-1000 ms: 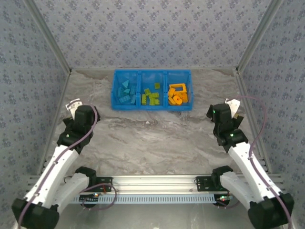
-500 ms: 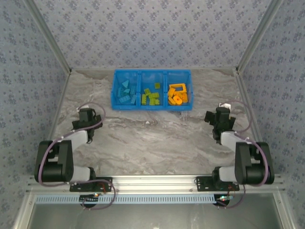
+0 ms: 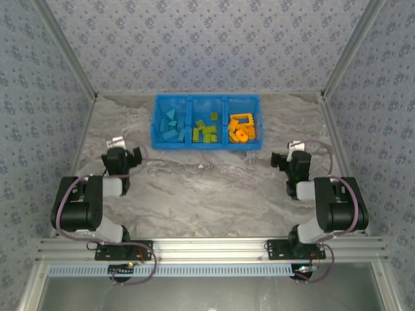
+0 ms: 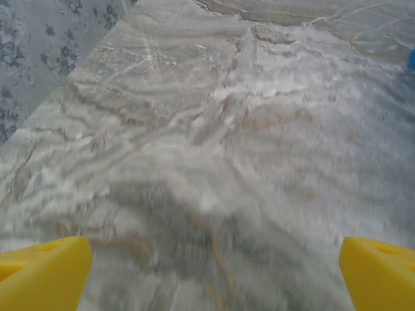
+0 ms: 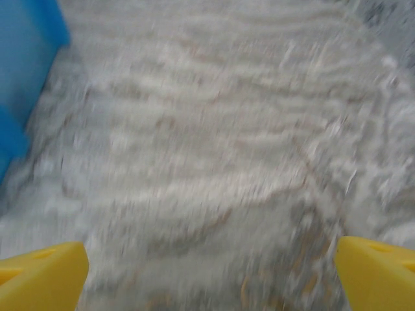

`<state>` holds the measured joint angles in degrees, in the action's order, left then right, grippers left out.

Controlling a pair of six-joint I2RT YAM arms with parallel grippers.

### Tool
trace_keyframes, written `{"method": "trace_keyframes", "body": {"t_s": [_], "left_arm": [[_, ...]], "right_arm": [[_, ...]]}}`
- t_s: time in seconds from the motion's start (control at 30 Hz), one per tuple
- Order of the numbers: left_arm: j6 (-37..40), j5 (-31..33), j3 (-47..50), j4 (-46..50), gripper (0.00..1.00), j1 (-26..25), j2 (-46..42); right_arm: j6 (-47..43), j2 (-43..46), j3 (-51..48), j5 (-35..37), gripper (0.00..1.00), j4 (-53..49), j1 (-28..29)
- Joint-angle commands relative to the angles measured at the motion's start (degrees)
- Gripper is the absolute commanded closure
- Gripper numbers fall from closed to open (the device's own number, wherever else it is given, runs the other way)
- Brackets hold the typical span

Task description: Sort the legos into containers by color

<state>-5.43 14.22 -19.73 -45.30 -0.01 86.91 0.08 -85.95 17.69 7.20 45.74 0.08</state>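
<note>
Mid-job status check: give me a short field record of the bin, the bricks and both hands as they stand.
Bin: bright blue plastic three-compartment bin at the far side of the grey marbled table
Left compartment: blue and teal plastic bricks
Middle compartment: lime green bricks
Right compartment: orange bricks, including an open rectangular frame
Left side: left hand open, empty, above bare table
Right side: right hand open, empty, bin off to its left
</note>
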Motion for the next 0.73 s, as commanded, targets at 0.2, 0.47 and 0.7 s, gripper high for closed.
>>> {"method": "trace_keyframes", "body": {"t_s": [0.2, 0.47, 0.7], "left_arm": [[1.0, -0.8, -2.6, -2.9, 0.02, -0.3, 0.3], [1.4, -0.8, -2.4, -3.9, 0.02, -0.3, 0.7], [1.4, -0.7, -2.3, -4.1, 0.02, -0.4, 0.8]], "right_arm": [[-0.5, -1.3, 4.2, -2.2, 0.00, 1.4, -1.5], [-1.0, -1.2, 4.0, -1.1, 0.00, 1.6, -0.8], [-0.8, -1.2, 4.2, -2.1, 0.00, 1.3, -1.2]]}}
